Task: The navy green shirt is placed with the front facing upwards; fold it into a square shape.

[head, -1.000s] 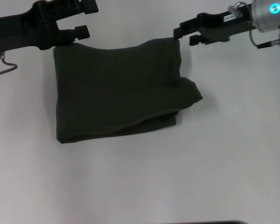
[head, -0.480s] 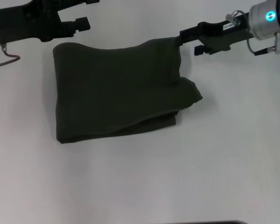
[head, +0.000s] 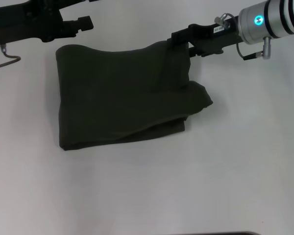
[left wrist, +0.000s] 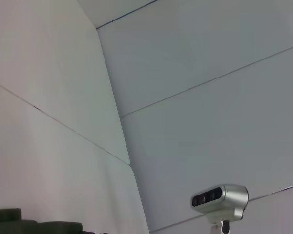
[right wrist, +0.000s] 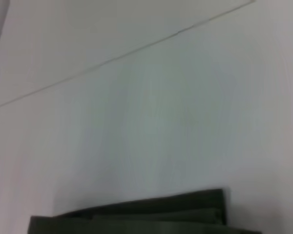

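Shirt (head: 122,95) lay folded near-square on tabletop (head: 186,186). Right gripper (head: 180,40), at its 1 o'clock corner, open, about to pinch cloth; left gripper (head: 81,23), 11 o'clock, clear, state unreadable. Final fold judged done; next, close on the corner and straighten the bulging 3 o'clock edge

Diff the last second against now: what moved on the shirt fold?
The right gripper slid inward along the far edge until it overlapped the navy green shirt at its far right corner. The left gripper barely moved, staying clear of the far left corner. The folded shirt itself kept its shape and place on the table.
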You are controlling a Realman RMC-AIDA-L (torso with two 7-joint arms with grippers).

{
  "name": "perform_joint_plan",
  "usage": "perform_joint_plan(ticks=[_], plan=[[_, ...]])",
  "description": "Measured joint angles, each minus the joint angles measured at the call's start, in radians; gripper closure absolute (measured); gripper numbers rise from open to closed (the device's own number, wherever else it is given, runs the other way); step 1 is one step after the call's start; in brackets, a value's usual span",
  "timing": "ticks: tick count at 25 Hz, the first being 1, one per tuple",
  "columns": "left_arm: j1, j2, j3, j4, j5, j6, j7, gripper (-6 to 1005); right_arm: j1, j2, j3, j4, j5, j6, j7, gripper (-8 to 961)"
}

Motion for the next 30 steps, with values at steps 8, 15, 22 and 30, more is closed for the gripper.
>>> perform_joint_plan(ticks=[8, 15, 22, 30], plan=[[0.001, 0.000, 0.006, -0.001, 0.000, 0.009, 0.002, 50, -0.018, 0.002, 0.014, -0.013, 0.053, -0.004, -0.026, 332], [0.002, 0.000, 0.007, -0.001, 0.000, 0.009, 0.002, 50, -0.012, 0.004, 0.012, -0.015, 0.051, -0.012, -0.027, 634], [0.003, 0.000, 0.007, -0.001, 0.000, 0.009, 0.003, 49, -0.012, 0.004, 0.017, -0.035, 0.064, -0.018, -0.028, 883], [0.001, -0.001, 0.004, -0.001, 0.000, 0.009, 0.003, 49, -0.004, 0.005, 0.012, -0.057, 0.140, -0.003, -0.100, 919]])
